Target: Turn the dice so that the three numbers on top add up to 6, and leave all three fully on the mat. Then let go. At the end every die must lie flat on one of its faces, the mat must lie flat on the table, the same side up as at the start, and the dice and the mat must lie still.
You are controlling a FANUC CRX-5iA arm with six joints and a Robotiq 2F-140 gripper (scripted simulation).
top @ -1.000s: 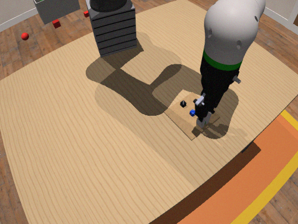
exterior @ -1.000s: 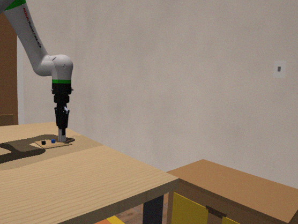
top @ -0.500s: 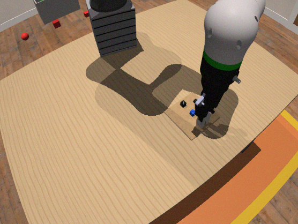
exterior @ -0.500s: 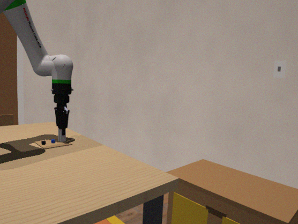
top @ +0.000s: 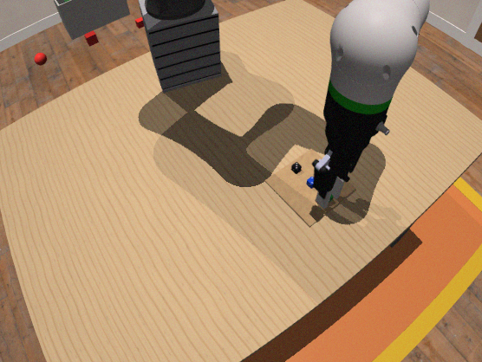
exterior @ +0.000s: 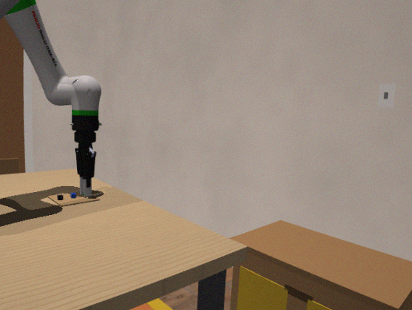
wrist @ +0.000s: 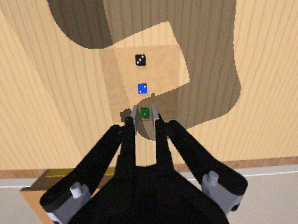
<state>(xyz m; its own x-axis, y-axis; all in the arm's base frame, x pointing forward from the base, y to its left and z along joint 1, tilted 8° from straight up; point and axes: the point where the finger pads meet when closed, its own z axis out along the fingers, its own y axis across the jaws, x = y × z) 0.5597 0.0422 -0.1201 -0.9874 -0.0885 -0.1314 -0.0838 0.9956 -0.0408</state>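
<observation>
I'm hovering the gripper (top: 329,198) (exterior: 86,194) (wrist: 144,111) w/ fingers apart, gripping nothing; green die (wrist: 145,112) is sitting btwn them; blue die (top: 310,182) (exterior: 73,195) (wrist: 142,88) is resting nearby.

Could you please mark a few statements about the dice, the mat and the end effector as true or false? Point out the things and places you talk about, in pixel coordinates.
1. The blue die (top: 310,182) (exterior: 73,195) (wrist: 142,88) sits between the black die (top: 296,167) (exterior: 60,197) (wrist: 140,60) and the green die (top: 331,197) (wrist: 145,112). True.
2. The end effector (top: 330,197) (exterior: 85,193) (wrist: 144,111) is clamped on the green die. False: its fingers stand apart, one on either side of it.
3. The black die is off the mat (top: 290,190) (exterior: 70,202) (wrist: 167,65). False: it is on it.
4. The end effector points downward. True.
</observation>
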